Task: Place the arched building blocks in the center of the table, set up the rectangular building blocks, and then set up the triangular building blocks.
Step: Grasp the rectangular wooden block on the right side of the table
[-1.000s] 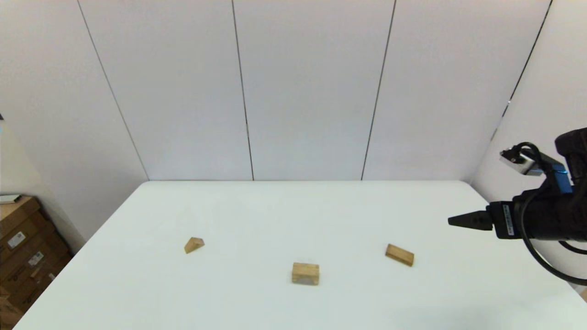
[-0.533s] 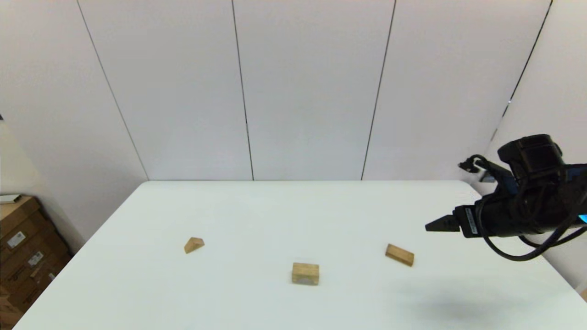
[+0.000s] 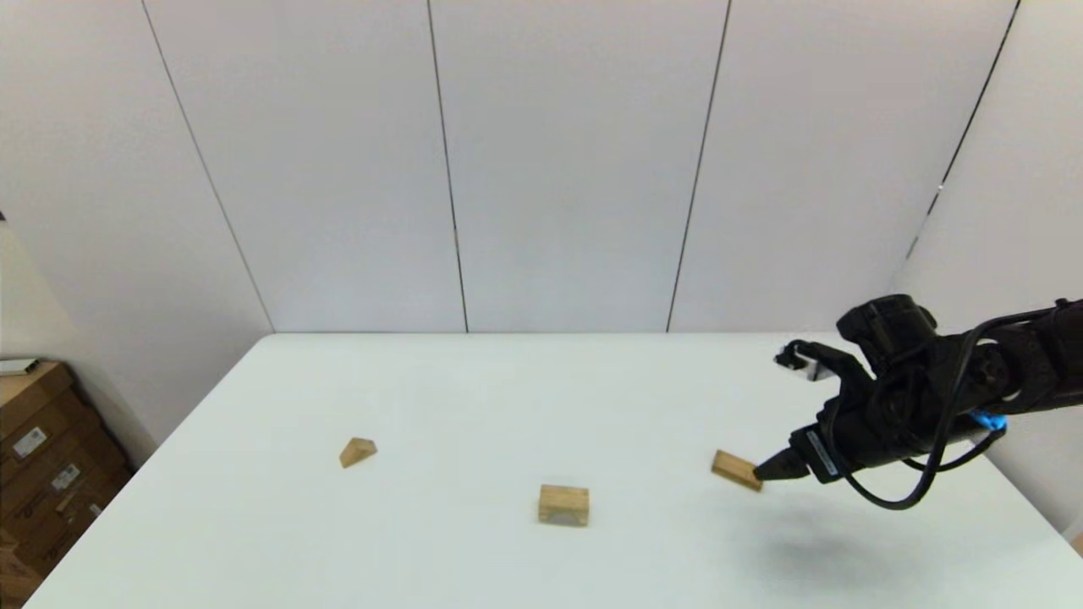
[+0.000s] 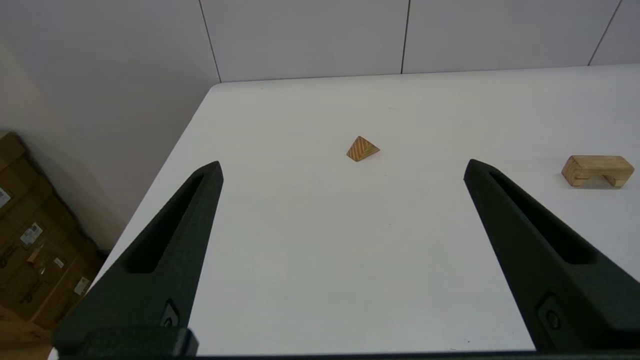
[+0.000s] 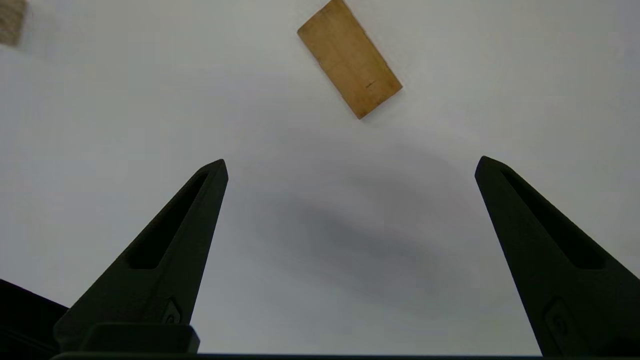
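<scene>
The arched block (image 3: 563, 504) lies on the white table (image 3: 525, 397) near its middle front, also seen as the arched block (image 4: 597, 170). A flat rectangular block (image 3: 736, 470) lies to the right of it, and the rectangular block (image 5: 349, 65) shows from above in the right wrist view. At the left rests the small triangular block (image 3: 358, 451), the triangular block (image 4: 362, 149). My right gripper (image 3: 768, 469) hovers open above the table, its tip just right of the rectangular block, nothing between its fingers. My left gripper (image 4: 342, 167) is open, parked back from the table's near left.
Cardboard boxes (image 3: 38, 457) stand on the floor left of the table. White wall panels run behind the table. The right arm's shadow (image 3: 812, 550) falls on the table at the front right.
My right arm has swung in from the right edge and lowered leftwards, bringing its tip from well above the table down to the rectangular block. The blocks have not moved.
</scene>
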Available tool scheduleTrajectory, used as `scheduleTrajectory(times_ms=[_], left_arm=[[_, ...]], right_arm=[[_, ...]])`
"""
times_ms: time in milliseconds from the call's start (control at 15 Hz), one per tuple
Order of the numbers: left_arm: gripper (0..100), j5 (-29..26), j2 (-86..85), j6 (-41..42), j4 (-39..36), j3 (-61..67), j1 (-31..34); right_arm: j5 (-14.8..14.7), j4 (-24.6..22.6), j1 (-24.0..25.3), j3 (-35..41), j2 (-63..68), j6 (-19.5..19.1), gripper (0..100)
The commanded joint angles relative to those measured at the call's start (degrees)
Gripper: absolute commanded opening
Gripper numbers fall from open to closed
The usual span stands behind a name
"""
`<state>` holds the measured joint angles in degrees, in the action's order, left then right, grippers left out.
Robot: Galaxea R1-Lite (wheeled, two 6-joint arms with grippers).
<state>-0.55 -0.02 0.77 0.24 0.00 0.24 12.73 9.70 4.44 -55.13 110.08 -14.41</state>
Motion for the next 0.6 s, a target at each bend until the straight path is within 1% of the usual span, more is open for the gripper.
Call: scheduleTrajectory(times_ms=[67,333,400,600], left_arm=[[100,0.0,0.0,0.0,0.0,0.0,0.0],[100,0.0,0.0,0.0,0.0,0.0,0.0],[100,0.0,0.0,0.0,0.0,0.0,0.0],[100,0.0,0.0,0.0,0.0,0.0,0.0]], right_arm=[[0.1,0.1,1.0,-1.2,4.1,-4.5,100],[0.1,0.6,2.9,-3.0,6.3,-13.0,100],[0.1,0.7,3.2,-3.9,6.8,-14.1,100],[0.0,0.7,4.1,-6.3,9.1,-14.6,100]])
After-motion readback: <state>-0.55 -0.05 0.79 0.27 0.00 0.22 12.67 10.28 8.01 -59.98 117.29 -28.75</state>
